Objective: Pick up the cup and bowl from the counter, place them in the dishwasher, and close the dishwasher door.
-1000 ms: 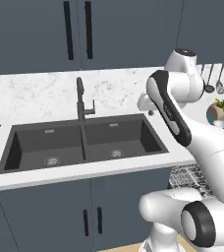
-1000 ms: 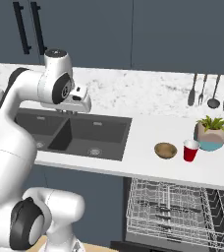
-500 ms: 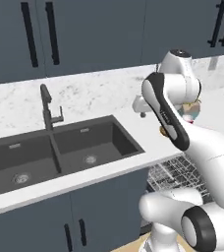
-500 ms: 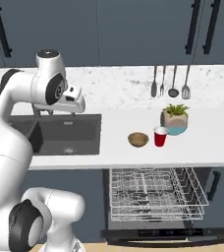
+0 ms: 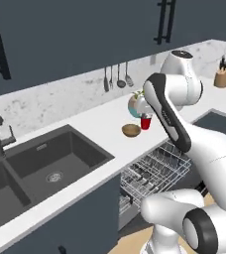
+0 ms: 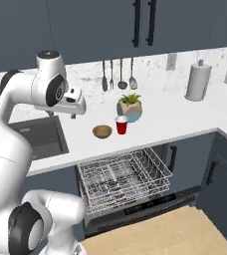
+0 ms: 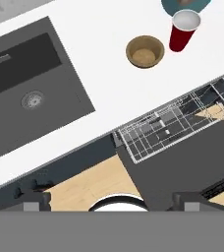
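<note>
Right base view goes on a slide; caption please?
Open hand raised over counter; bowl and cup wait above the pulled-out dishwasher rack.

We see a smooth white marble-look countertop (faintly grey-veined), a matt brown wooden bowl, a glossy red plastic-looking cup, a grey metal wire rack and a matt dark sink.

Dark slate-blue wall cabinets hang above a marble backsplash, over a pale wood floor.
</note>
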